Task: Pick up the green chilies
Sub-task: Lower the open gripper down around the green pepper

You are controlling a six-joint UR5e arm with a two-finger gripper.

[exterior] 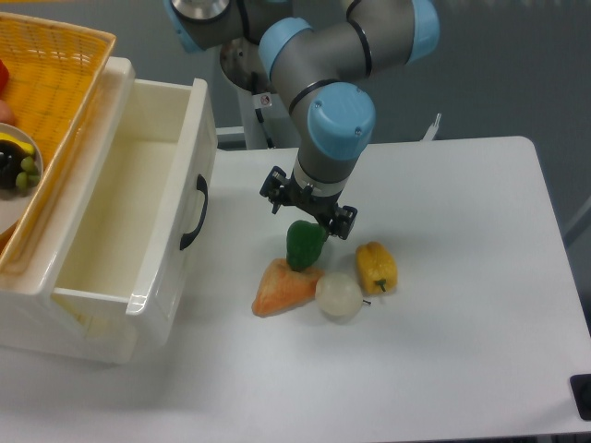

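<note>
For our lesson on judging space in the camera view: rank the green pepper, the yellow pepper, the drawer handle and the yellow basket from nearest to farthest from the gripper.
1. Green pepper: directly under the gripper, well below its fingers.
2. Yellow pepper: on the table, toward the image's right.
3. Drawer handle: on the open drawer's front, image left.
4. Yellow basket: top-left corner, beyond the drawer.

I get one fixed view, high and in front of the white table, angled down, moderately close.
</note>
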